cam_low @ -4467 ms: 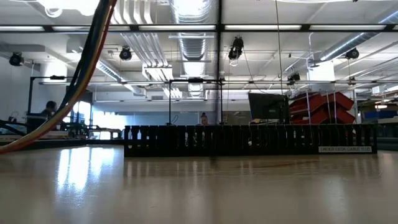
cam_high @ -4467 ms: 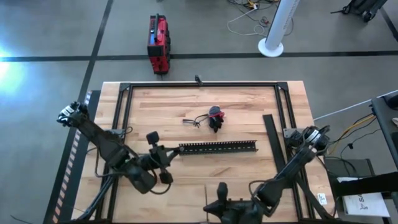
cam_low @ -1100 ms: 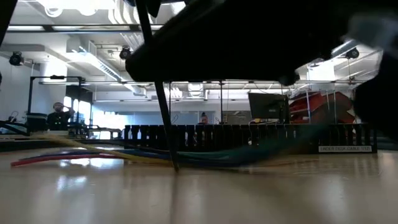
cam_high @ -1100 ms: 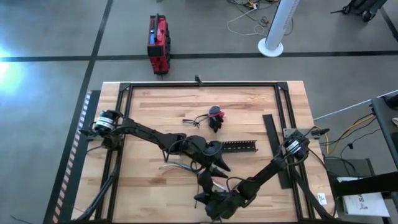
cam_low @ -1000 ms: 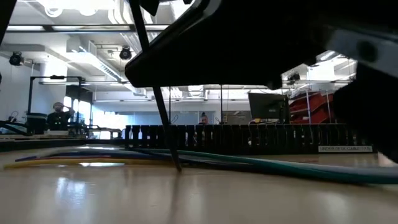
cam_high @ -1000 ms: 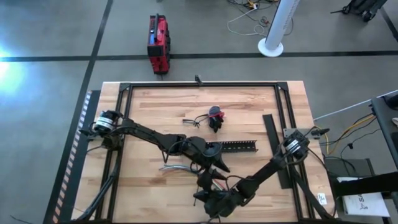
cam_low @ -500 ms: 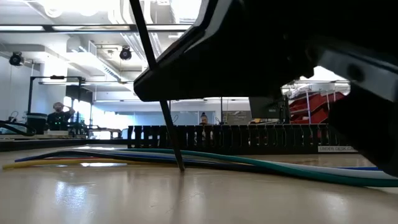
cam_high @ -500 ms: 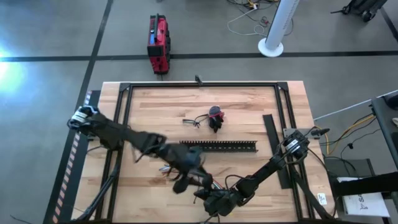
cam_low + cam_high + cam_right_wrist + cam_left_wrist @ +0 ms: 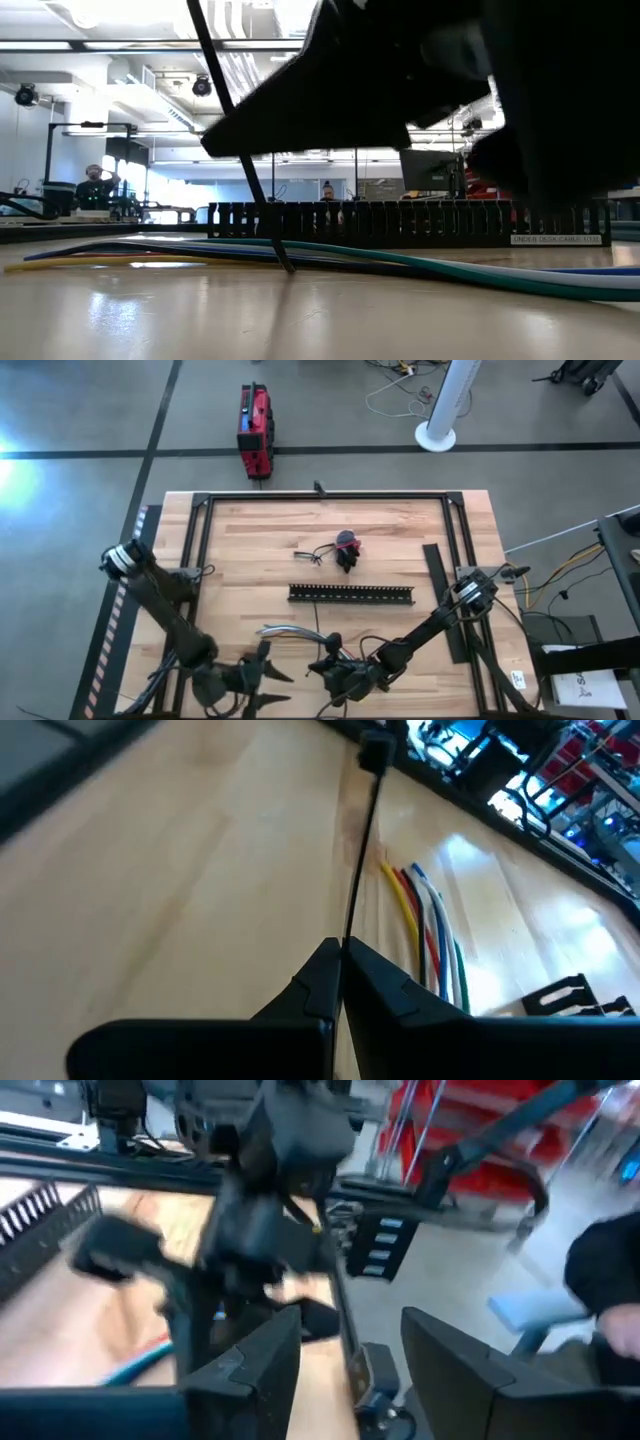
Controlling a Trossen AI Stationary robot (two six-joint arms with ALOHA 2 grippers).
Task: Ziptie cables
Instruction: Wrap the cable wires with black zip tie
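Right hand: the right hand [image 9: 340, 960] is pinched fully closed on the ziptie [image 9: 362, 850], low over the near edge of the tabletop [image 9: 250, 555], close beside the cables [image 9: 285, 630].
Ziptie: it runs straight out from the closed fingertips, its small head at the far end; in the low view its tip appears to touch the wood just in front of the cables, tilted.
Cables: a loose fan of coloured wires lying flat on the tabletop, between the black slotted duct [image 9: 350, 594] and the near edge; they are not yet bound.
Left hand: the left hand [image 9: 262, 672] is near the middle of the near edge, close to the cables, fingers parted and holding nothing.
Risk, slip: the strip is thin and held only at one end, so pressing its tip on the wood could bend it or twist it out of the pinch.
Risk, scatter: the wires lie spread, and a push from the strip could fan them wider, leaving some outside the loop.
Risk, threading: with the left hand near but empty, nothing steadies the bundle or catches the free end.
Writing: a white label on the duct's end in the low view, too small to read with certainty.
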